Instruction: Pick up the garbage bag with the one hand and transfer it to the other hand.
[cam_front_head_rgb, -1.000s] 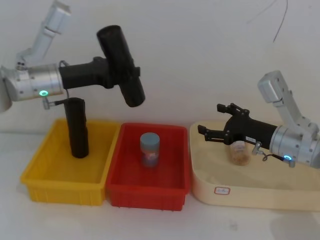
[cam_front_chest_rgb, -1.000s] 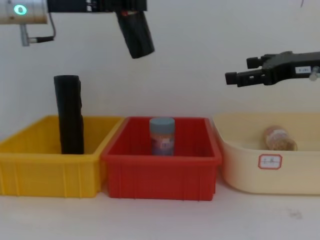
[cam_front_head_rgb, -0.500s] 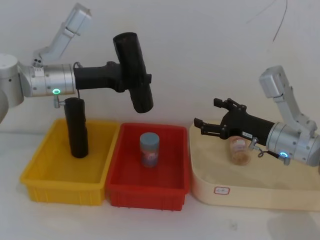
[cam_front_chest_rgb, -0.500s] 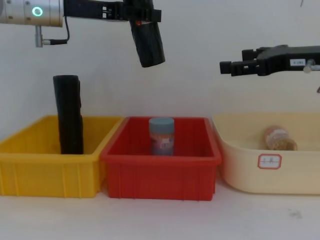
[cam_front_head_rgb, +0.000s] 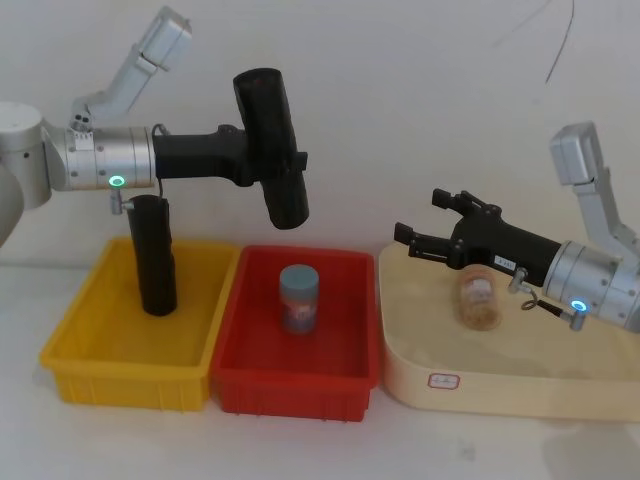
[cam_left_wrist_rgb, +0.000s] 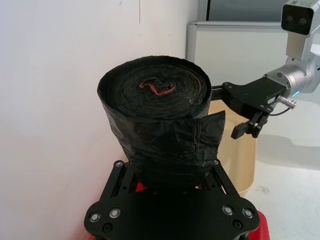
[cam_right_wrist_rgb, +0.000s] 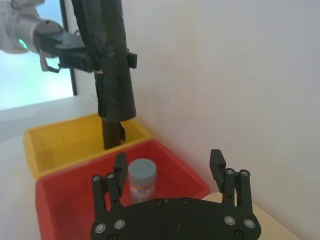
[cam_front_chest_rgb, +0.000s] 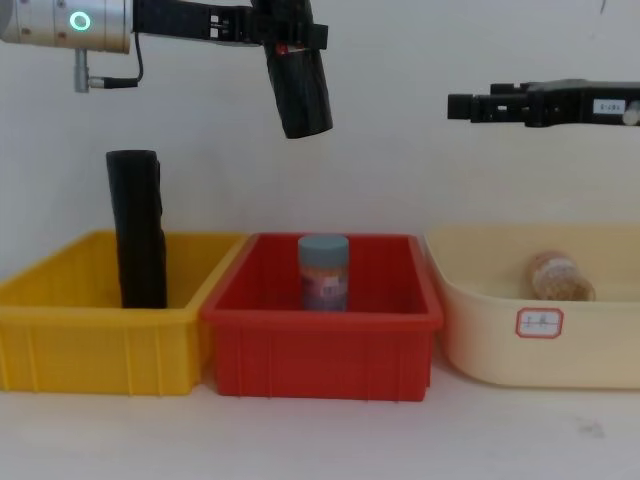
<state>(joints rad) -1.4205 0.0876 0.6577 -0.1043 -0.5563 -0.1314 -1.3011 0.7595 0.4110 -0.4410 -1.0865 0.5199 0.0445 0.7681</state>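
Note:
The garbage bag is a black roll held high over the red bin, tilted with its lower end toward the right. My left gripper is shut on its middle. From the chest, the garbage bag hangs well above the bins. In the left wrist view the garbage bag sits end-on between the jaws. My right gripper is open above the cream tray, pointing left at the roll with a wide gap between them. It also appears as the right gripper and right gripper.
A second black roll stands upright in the yellow bin. The red bin holds a blue-lidded jar. A jar lies on its side in the cream tray, below my right arm.
My left arm has carried the roll a little to the right. My right gripper has risen and levelled out, still open.

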